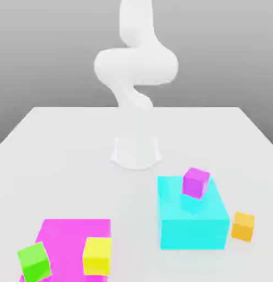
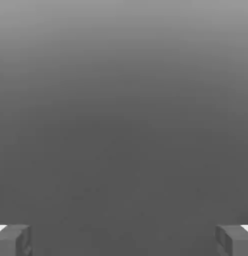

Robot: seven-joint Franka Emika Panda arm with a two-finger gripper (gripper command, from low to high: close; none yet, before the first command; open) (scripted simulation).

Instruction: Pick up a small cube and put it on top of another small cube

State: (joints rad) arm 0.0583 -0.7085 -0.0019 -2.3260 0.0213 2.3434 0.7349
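The small orange cube (image 1: 243, 226) rests on the white table at the exterior view's right, just beside the cyan block. The small yellow cube (image 1: 97, 255) sits low in the exterior view, on the near right part of the flat magenta block. In the hand view my gripper (image 2: 124, 241) is open: its two grey fingertips (image 2: 13, 240) stand far apart with nothing between them, and only plain grey lies beyond. The white arm (image 1: 135, 66) rises from its base at the table's middle and runs out of the picture overhead.
A big cyan block (image 1: 192, 220) carries a small purple cube (image 1: 196, 182) on top. A small green cube (image 1: 34, 261) sits at the near left corner of the magenta block (image 1: 67, 234). The arm's round base (image 1: 136, 151) stands mid-table (image 1: 61, 148).
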